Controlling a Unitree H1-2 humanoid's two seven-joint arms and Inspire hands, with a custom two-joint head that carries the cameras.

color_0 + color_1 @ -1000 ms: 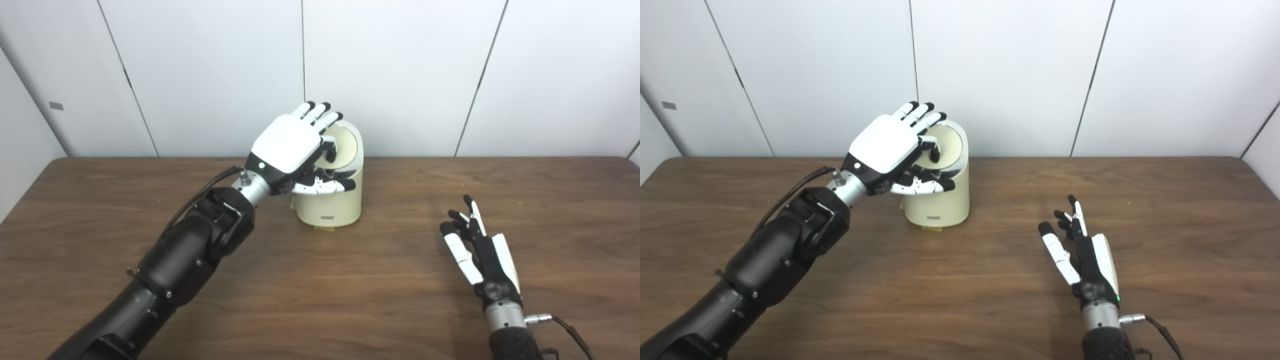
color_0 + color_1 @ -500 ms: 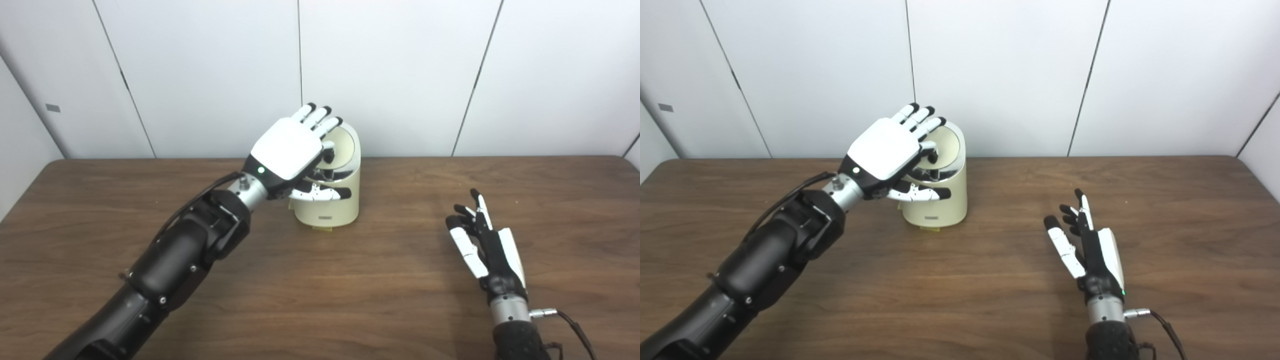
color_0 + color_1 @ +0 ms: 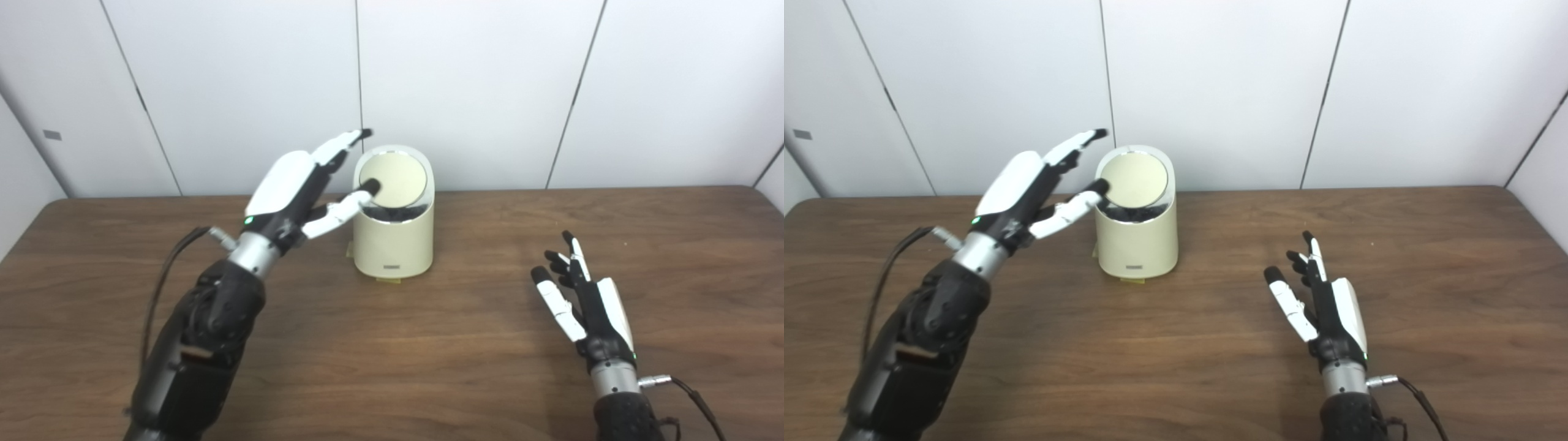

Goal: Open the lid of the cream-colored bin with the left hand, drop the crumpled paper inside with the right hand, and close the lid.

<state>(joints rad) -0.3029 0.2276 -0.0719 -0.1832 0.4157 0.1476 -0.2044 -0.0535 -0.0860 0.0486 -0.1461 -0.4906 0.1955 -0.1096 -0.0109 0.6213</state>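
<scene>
The cream-colored cylindrical plastic bin [image 3: 395, 236] stands near the far edge of the brown wood-grain table [image 3: 392, 361], close to the white panelled wall [image 3: 478, 86]. Its round swing lid [image 3: 392, 180] is shut, with a dark band of shiny trim at its lower edge. My left hand [image 3: 294, 187] is raised just left of the bin, fingers spread and holding nothing; whether the thumb tip touches the lid's left edge, I cannot tell. My right hand [image 3: 585, 303] rests well apart to the right, fingers apart, empty. Bare tabletop lies between the bin and my right hand, and in front of the bin.
</scene>
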